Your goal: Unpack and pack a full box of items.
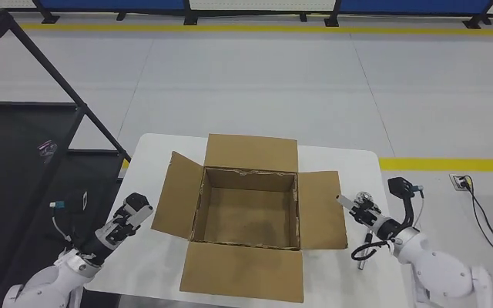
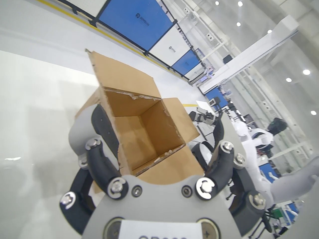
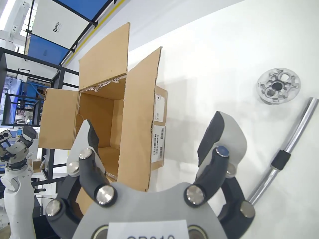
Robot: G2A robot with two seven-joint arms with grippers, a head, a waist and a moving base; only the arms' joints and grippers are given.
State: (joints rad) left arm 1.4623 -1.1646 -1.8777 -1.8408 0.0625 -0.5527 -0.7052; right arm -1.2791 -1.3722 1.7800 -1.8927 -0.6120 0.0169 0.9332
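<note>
A white barcode label (image 3: 158, 145) is stuck on the outer side wall of the cardboard box (image 1: 246, 219). A smaller label (image 3: 159, 108) with a triangle mark sits just above it, and the print on both is too fine to make out. Each wrist plate carries a white sticker (image 3: 148, 230) whose dark characters are cut off at the edge. The blue and white panels (image 2: 135, 17) along the far side of the floor each bear a small logo. The box stands in the middle of the white worktop (image 1: 339, 158) with all four flaps folded outward and its bare brown floor in sight. The left arm comes in from the near left corner, and the left gripper (image 1: 137, 206) is angled toward the box's left flap, just beside it but apart. Its fingers (image 2: 104, 125) are spread wide and hold nothing. The right arm comes in from the near right, with the right gripper (image 1: 356, 206) close by the right flap, likewise spread wide with nothing between its fingers (image 3: 219, 130). On the worktop to the box's right, a spoked metal disc (image 3: 278, 89) lies flat. A shiny metal rod (image 3: 286, 150) with a black band lies just beside it, not touching.
</note>
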